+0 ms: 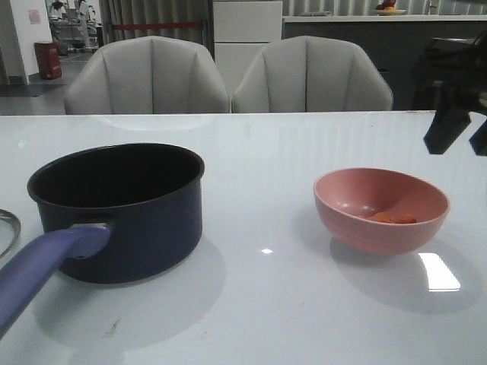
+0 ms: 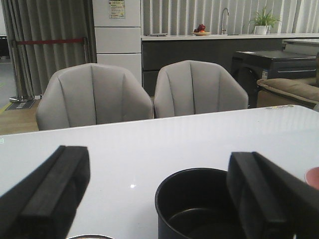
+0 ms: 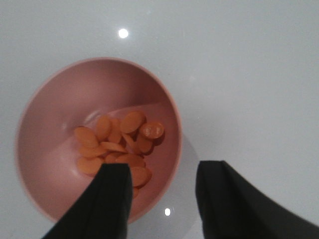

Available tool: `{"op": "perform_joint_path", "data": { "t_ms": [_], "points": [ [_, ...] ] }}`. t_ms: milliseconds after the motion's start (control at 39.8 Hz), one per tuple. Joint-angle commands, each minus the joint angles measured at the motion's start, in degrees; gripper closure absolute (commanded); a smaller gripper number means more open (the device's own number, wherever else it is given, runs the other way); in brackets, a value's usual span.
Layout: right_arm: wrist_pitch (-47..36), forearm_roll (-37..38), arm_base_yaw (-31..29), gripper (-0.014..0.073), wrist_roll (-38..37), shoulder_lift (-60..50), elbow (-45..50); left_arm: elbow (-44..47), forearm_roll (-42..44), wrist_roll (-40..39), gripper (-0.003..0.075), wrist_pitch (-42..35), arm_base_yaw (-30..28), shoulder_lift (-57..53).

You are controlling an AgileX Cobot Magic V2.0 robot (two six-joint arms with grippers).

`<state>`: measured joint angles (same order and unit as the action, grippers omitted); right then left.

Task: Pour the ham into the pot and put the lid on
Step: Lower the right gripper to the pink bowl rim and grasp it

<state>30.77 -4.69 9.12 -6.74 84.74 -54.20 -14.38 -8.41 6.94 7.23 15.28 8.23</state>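
The dark navy pot (image 1: 122, 209) stands at the left, black inside and empty, its blue-purple handle (image 1: 42, 266) pointing toward the front. The ham (image 1: 394, 218) lies as several orange slices (image 3: 117, 147) in the pink bowl (image 1: 365, 224) at the right. Only a steel rim arc of the lid (image 1: 6, 226) shows at the far left edge. My right gripper (image 1: 463, 138) hangs open above the bowl's right side; in the right wrist view (image 3: 162, 199) its fingers straddle the bowl's rim (image 3: 172, 107). My left gripper (image 2: 157, 167) is open and empty, in front of the pot (image 2: 194, 204).
The white glossy table (image 1: 266, 304) carries only these things. Two grey chairs (image 1: 228, 80) stand behind its far edge. A sliver of the lid's rim (image 2: 89, 236) and the bowl's edge (image 2: 314, 177) show in the left wrist view.
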Motion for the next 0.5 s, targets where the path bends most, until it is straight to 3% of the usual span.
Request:
{"op": "perform_joint_path", "data": {
  "t_ms": [0,302,377,477],
  "points": [
    [2.5,-0.23,-0.66,0.0174,0.16,3.46,-6.26,-1.64,-0.22,-0.09,0.0115,-4.34,0.42,0.68],
    [6.13,-0.3,-0.66,0.0182,0.3,15.51,-14.33,-1.64,-0.22,-0.09,0.0115,-4.34,0.42,0.68],
    [7.5,-0.4,-0.66,0.025,0.3,17.69,-15.8,-1.64,-0.22,-0.09,0.0115,-4.11,0.42,0.68],
    [9.28,-0.53,-0.66,0.0417,0.3,19.42,-17.63,-1.64,-0.22,-0.09,0.0115,-4.0,0.42,0.68]
  ]
}}
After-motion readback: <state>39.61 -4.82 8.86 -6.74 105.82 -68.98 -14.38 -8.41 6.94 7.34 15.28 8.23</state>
